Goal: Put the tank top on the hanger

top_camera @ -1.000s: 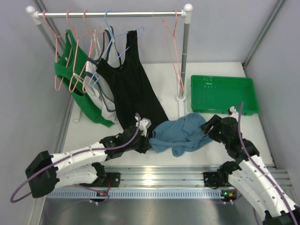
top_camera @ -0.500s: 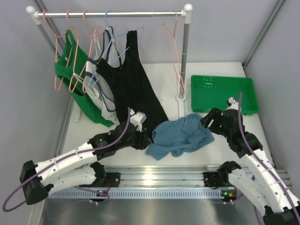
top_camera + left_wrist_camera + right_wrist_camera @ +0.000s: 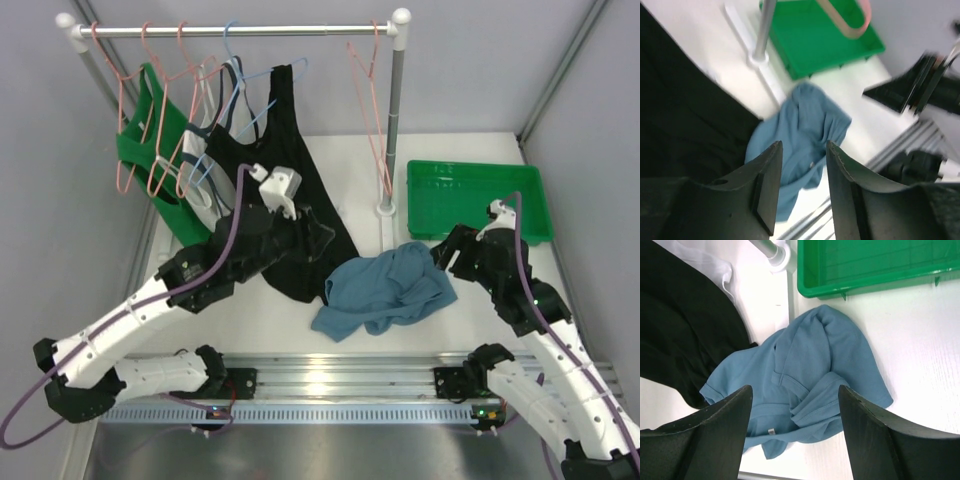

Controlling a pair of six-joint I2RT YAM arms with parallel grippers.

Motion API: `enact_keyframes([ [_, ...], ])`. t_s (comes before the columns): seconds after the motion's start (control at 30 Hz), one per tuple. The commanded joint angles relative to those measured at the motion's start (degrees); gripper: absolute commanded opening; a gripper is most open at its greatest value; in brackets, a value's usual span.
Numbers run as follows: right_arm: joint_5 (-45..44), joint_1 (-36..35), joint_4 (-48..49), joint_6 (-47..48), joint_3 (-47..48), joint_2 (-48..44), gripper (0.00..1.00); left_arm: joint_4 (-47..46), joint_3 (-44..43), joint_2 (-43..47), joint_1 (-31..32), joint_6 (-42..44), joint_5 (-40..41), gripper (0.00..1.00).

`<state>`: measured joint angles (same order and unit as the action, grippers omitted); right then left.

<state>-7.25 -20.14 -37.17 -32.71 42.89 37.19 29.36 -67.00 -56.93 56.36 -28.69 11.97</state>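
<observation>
The tank top (image 3: pixel 385 290), dusty blue, lies crumpled on the white table between my two arms; it also shows as the tank top (image 3: pixel 800 125) and the tank top (image 3: pixel 810 365) in the wrist views. The hanger (image 3: pixel 376 150), thin salmon-pink wire, hangs bare at the right end of the rail, and its lower bend is the hanger (image 3: pixel 852 34) in the left wrist view. My left gripper (image 3: pixel 318 238) hovers open and empty over the black top, up and left of the tank top; it is the left gripper (image 3: pixel 802 145) in its own view. My right gripper (image 3: pixel 445 255) stands open and empty at the cloth's right edge, the right gripper (image 3: pixel 795 390) in its own view.
A green tray (image 3: pixel 480 222) sits at the back right. The rack's post and foot (image 3: pixel 387 208) stand just behind the tank top. A black tank top (image 3: pixel 285 180), a white top and a green top (image 3: pixel 150 150) hang from the rail (image 3: pixel 235 30) at the left.
My left gripper opened, let go of the tank top's left edge, and rose back and left over the black top. The tank top settled on the table. The right gripper edged backward.
</observation>
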Motion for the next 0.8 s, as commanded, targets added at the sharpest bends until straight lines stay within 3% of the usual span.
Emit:
enact_keyframes([
  [0.0,-0.4,-0.8,0.1,2.6,4.2,0.8,0.69,-3.5,-14.6,-5.5,-0.1,4.5,9.1,0.46],
  [0.27,-1.0,-0.9,-0.5,3.3,5.5,1.3,0.70,-10.5,-40.5,-25.0,0.0,14.6,21.2,0.56],
  [0.5,-0.8,-0.8,-1.8,3.5,5.3,1.7,0.70,-12.8,-56.1,-40.4,0.0,24.2,29.3,0.67],
  [0.77,-1.0,-0.8,-2.7,3.2,5.0,0.3,0.70,-12.6,-59.1,-47.5,0.0,25.1,31.1,0.68],
])
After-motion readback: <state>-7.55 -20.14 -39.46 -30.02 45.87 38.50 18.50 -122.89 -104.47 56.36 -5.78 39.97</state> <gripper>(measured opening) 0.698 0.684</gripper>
